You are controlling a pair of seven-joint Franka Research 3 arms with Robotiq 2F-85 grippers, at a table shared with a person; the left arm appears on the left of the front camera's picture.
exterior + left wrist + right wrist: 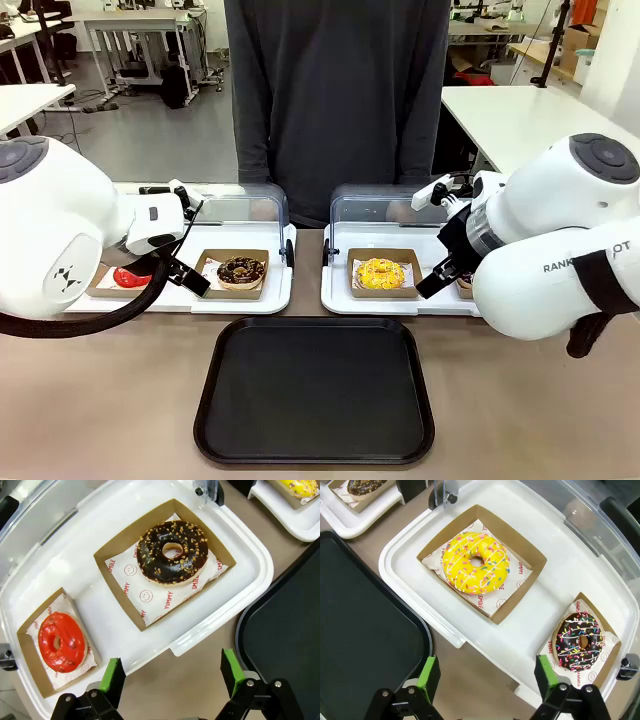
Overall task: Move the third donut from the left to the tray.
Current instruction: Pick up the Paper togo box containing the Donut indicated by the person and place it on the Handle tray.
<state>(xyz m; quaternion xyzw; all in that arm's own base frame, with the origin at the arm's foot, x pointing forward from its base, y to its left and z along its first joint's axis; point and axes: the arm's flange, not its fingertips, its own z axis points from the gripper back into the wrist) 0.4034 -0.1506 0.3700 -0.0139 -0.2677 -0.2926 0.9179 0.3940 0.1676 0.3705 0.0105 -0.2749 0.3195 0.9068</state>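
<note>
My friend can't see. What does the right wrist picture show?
A yellow donut in a brown holder sits on a white tray, beside a dark sprinkled donut. The black tray lies alongside, and the right hand hangs open at the bottom.

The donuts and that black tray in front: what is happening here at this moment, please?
Nothing is carried yet. The yellow donut sits on the right white tray, and the black tray in front is bare. The right gripper hangs open above that white tray's near edge; the left gripper hangs open by the left white tray, near the chocolate donut. A person stands at the far side.
</note>
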